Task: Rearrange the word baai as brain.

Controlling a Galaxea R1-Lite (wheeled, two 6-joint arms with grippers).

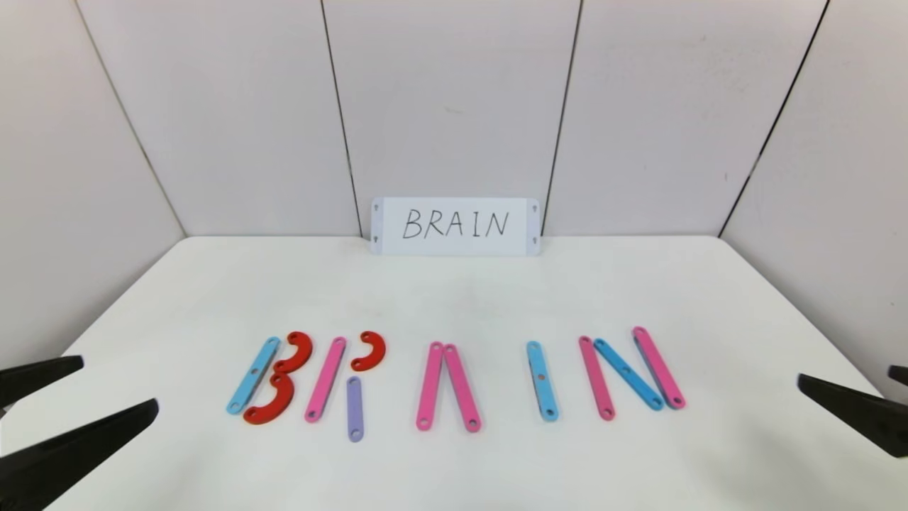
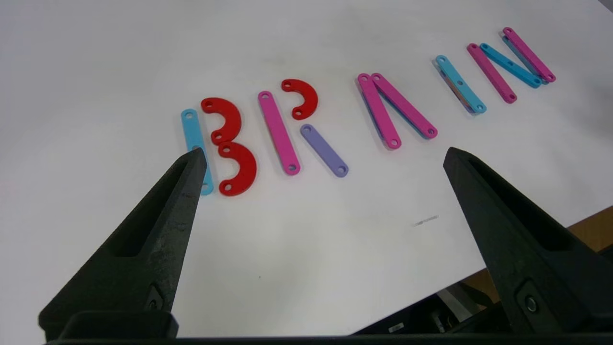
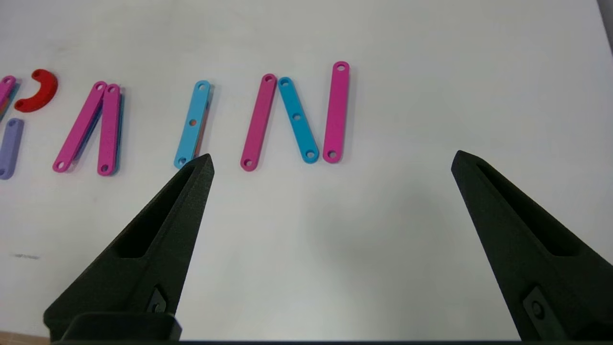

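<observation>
The strip letters lie in a row on the white table (image 1: 454, 298) and read B, R, A without a crossbar, I, N. The B is a light-blue bar (image 1: 252, 375) with two red curves (image 1: 273, 401). The R is a pink bar (image 1: 325, 380), a red curve (image 1: 371, 350) and a lilac bar (image 1: 355, 409). The A is two pink bars (image 1: 445, 387). The I is a light-blue bar (image 1: 543, 380). The N is pink, blue and pink bars (image 1: 628, 374). My left gripper (image 1: 117, 383) is open and empty at the front left. My right gripper (image 1: 844, 376) is open and empty at the front right.
A white card (image 1: 455, 226) with handwritten "BRAIN" leans against the back wall. White panel walls close in the table at the back and sides. The table's front edge (image 2: 503, 258) shows in the left wrist view, with dark equipment below it.
</observation>
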